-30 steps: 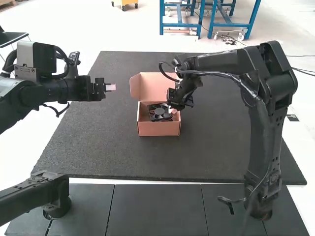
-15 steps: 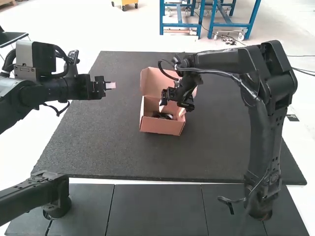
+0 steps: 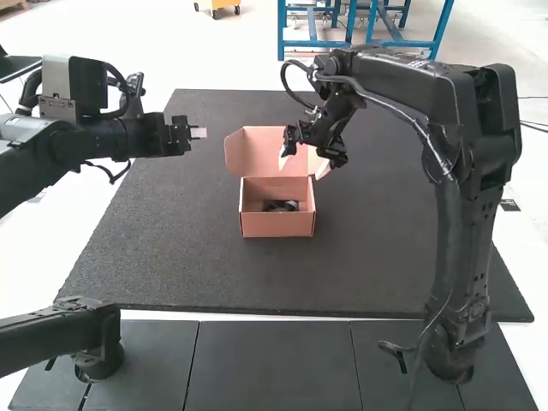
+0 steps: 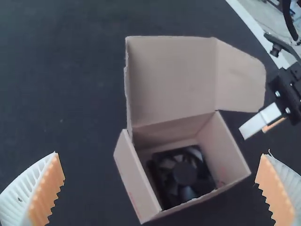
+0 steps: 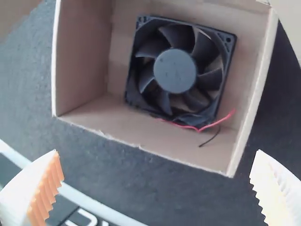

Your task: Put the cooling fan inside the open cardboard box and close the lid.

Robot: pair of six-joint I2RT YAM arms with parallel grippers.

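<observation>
Found a black mat (image 3: 171,240) covering the table. Found the right gripper (image 3: 304,158) held above the far side of the cardboard box (image 3: 276,218), close to the raised lid (image 3: 261,150), fingers spread wide and carrying nothing. Found the left gripper (image 3: 190,134) raised well apart from the box on its left side, fingers likewise spread and empty. Noted the box standing upright near the middle of the mat, lid up behind the opening, flaps at the lid's side edges. Located the cooling fan (image 5: 176,70) lying flat on the box floor, with a thin red wire (image 5: 207,125) trailing beside it, inside the walls. Judged placement complete and lid closure the step in hand. Advised pressing the lid from behind, forward and down about its crease, with a light, steady push. Advised bracing the front wall with the left gripper, the box appearing light enough to slide or tip. Advised guiding the side flaps inside the side walls and keeping the wire clear of the seam.
</observation>
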